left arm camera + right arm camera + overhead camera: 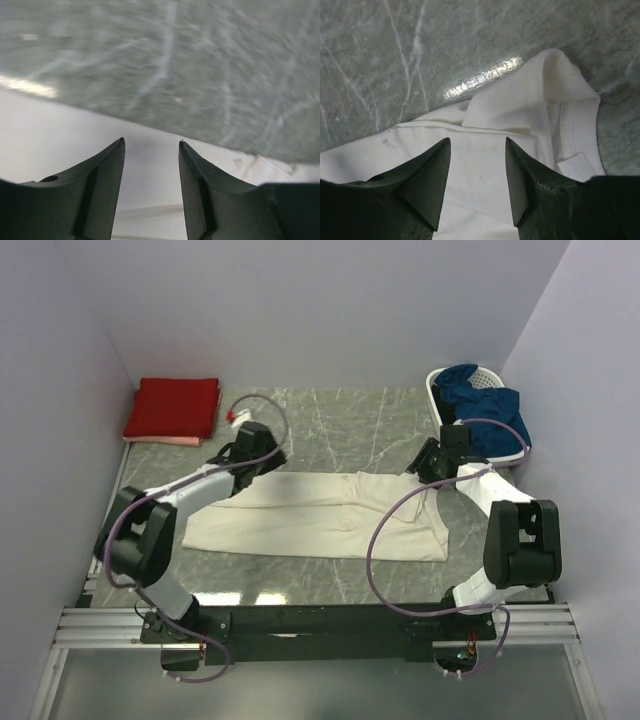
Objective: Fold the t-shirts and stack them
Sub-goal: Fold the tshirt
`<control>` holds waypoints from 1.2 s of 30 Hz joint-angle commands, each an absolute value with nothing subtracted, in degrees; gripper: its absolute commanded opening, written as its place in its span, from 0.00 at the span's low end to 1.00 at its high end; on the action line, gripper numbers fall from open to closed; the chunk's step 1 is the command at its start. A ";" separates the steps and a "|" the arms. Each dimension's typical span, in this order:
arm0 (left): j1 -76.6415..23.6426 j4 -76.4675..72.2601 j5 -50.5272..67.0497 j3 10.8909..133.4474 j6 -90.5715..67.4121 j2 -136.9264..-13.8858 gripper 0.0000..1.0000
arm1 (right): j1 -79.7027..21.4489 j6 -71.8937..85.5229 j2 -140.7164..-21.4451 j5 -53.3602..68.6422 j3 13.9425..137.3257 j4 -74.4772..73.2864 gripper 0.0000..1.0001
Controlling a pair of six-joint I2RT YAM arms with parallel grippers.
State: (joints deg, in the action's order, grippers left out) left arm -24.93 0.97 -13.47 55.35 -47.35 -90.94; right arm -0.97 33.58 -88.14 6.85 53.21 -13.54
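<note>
Nearest the arm bases, an aluminium rail [90, 625] runs along the near edge of the grey marbled table [340, 420]. Beyond it, at mid-table, the cream t-shirt [320, 520] lies flat as a long left-to-right band, one sleeve folded over at its right end.

Left gripper [151, 142]: poised over the far edge of the band towards its left end. Its fingers [105, 170] are spread, with pale cloth showing in the gap below them and nothing between them. The view is blurred, but the tips are clear of the cloth.

Right gripper [477, 141]: poised over the far right corner of the cream t-shirt, just near of the collar and the folded sleeve. Its fingers [430, 175] are likewise spread, with nothing between them. Contact with the cloth cannot be told.

Far left corner: the red t-shirt [172, 405] lies folded into a rectangle on top of the pale pink t-shirt [165, 441], of which only the near edge shows beneath it. Both lie well apart from the cream t-shirt.

Far right corner: a white slatted basket [432, 390] stands against the right wall and holds dark blue cloth [480, 400], which spills over its near rim.
</note>
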 commanded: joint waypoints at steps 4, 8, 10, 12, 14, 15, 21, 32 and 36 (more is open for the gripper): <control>-33.73 -4.31 -1.07 70.03 -39.99 -103.50 0.56 | -0.26 33.05 -89.82 4.92 53.44 -12.39 0.55; -37.52 -2.90 0.79 78.73 -38.32 -111.17 0.56 | -0.26 33.49 -90.35 5.01 51.68 -11.52 0.54; -39.02 -1.67 1.92 83.22 -37.62 -115.21 0.56 | -0.26 33.49 -90.09 4.66 50.63 -11.51 0.54; -40.25 -0.89 2.37 86.90 -37.18 -118.80 0.56 | -0.26 33.92 -89.12 4.05 49.75 -11.08 0.54; -41.04 -0.27 3.08 89.11 -36.74 -121.01 0.56 | -0.26 34.19 -88.07 3.69 48.69 -10.81 0.54; -41.65 -0.18 3.08 91.12 -36.39 -122.85 0.55 | -0.26 34.10 -87.72 3.69 48.34 -10.72 0.54; -43.24 2.28 1.76 93.69 -36.47 -126.38 0.52 | -0.35 34.10 -85.61 4.13 47.20 -10.72 0.54; -44.21 3.69 0.97 94.83 -35.42 -127.53 0.28 | -0.35 34.28 -84.64 5.36 46.58 -10.46 0.53; -44.30 4.31 1.32 95.01 -35.07 -127.01 0.15 | -0.26 34.19 -83.85 5.45 46.76 -10.72 0.53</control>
